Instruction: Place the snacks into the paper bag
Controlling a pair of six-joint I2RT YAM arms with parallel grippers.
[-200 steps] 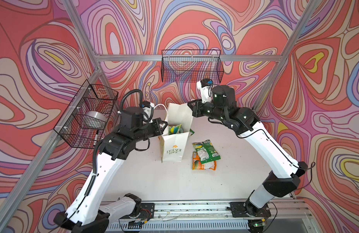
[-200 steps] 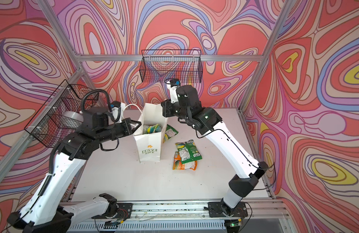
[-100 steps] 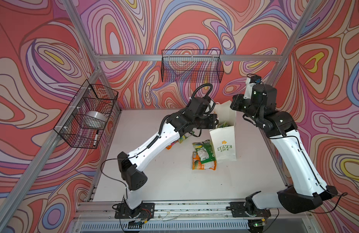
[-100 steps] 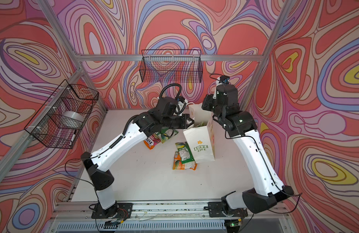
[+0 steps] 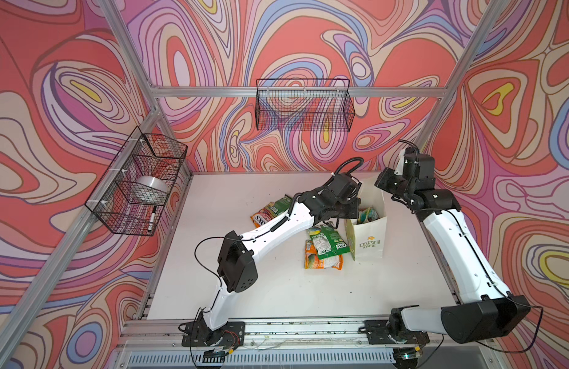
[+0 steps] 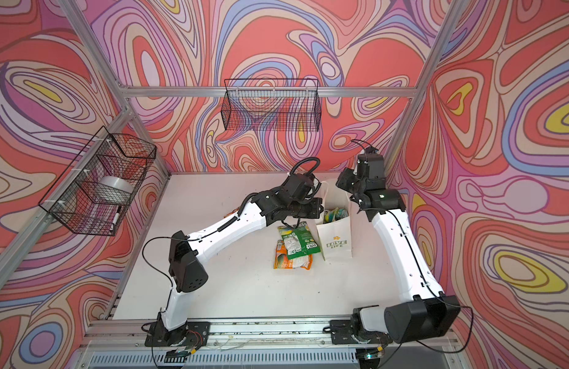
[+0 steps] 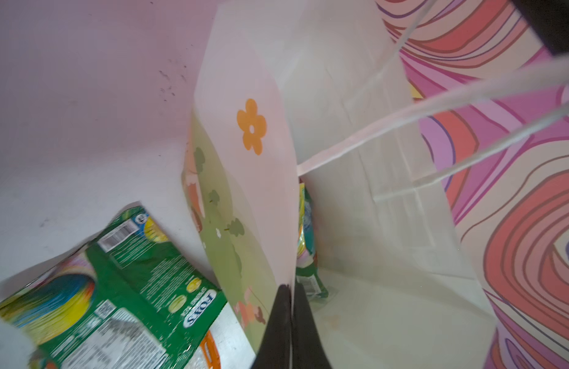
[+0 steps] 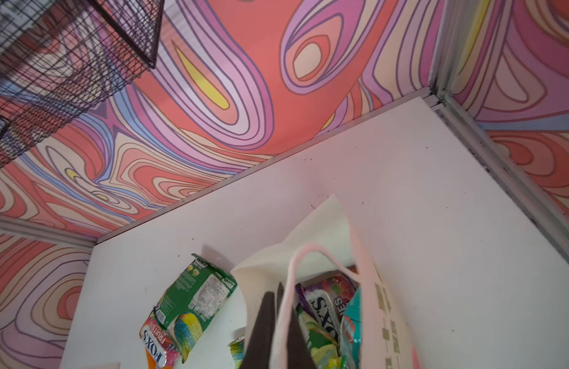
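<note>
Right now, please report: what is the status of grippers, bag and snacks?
Left gripper shut on paper bag wall, right gripper shut on its rim. Bag upright, snacks inside. Packets on table beside it, some partly hidden by left arm.

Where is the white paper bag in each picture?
Top view: paper bag stands right of centre.
Top view: right of centre too.
Left wrist: close up, flowered wall across the middle.
Right wrist: near the camera, mouth open.
Shared landmark: colourful snacks inside it.

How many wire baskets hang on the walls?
2. One basket hangs on the left wall, the other on the back wall.
</note>
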